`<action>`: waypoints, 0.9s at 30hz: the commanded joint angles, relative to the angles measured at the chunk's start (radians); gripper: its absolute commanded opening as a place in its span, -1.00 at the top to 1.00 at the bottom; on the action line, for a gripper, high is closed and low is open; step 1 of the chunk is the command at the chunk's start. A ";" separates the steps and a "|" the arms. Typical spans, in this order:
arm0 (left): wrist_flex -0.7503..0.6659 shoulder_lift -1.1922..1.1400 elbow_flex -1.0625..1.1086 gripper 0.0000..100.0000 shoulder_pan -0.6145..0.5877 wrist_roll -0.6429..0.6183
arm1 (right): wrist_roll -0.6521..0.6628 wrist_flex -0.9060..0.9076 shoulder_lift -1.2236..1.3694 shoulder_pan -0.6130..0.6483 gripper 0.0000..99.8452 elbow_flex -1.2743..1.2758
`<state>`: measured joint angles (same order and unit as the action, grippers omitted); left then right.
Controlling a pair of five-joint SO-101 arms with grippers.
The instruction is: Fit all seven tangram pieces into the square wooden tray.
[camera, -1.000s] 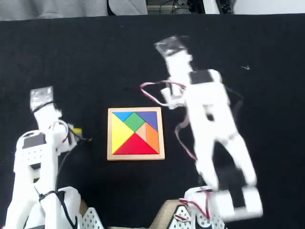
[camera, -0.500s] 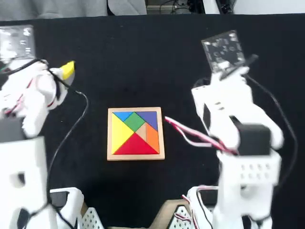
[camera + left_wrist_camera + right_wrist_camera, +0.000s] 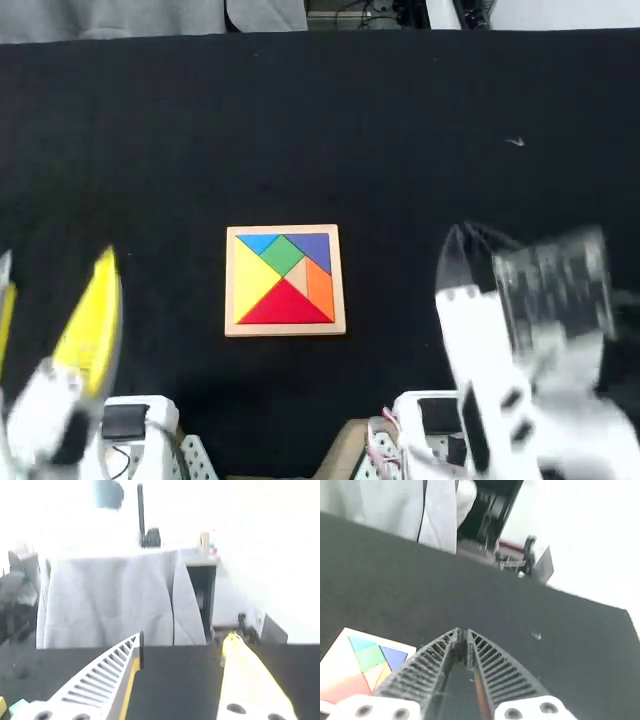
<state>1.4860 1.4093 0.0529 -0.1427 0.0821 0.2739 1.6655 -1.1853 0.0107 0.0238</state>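
The black table (image 3: 300, 120) is spreading across my high view, and both arms are sitting at its near edge. The right arm (image 3: 485, 350) is rising at one near corner, and the left arm (image 3: 45, 410) is standing at the other. From its wrist camera I am seeing the left gripper (image 3: 185, 639) tilted up toward a grey draped cloth (image 3: 115, 600) beyond the table, its white ribbed finger (image 3: 107, 672) and yellow finger (image 3: 245, 675) standing well apart with nothing between them. The right gripper (image 3: 463, 632) is pointing out over the table, its two ribbed fingers pressed together and gripping nothing.

Between the arms, well apart from both, the square wooden tray (image 3: 285, 329) is lying flat near the middle of the table. All seven pieces are sitting inside it: the yellow triangle (image 3: 249, 283), the red triangle (image 3: 285, 309), the orange piece (image 3: 320, 286), the indigo piece (image 3: 316, 245), the green square (image 3: 283, 254), the blue triangle (image 3: 258, 242) and the pale orange triangle (image 3: 298, 277), packed edge to edge.
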 commanded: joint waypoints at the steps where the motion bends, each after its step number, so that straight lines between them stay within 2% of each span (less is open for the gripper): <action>1: -0.060 0.264 0.191 0.47 0.007 -0.003 | -0.009 -0.014 -0.159 -0.012 0.98 0.084; 5: -0.109 0.434 0.351 0.47 0.005 -0.006 | -0.002 -0.020 -0.351 -0.012 0.98 0.236; 12: 0.038 0.414 0.358 0.47 0.007 -0.011 | 0.000 -0.100 -0.702 -0.012 0.98 0.498; 19: 0.023 0.414 0.487 0.47 0.007 -0.003 | 0.000 -0.155 -0.694 -0.012 0.98 0.581; 27: -0.239 0.414 0.835 0.47 0.007 -0.003 | 0.000 -0.419 -0.694 -0.012 0.98 0.908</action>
<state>1.3832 1.8220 0.7204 -0.1412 0.0821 0.2723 1.3679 -1.8067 0.0123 0.8094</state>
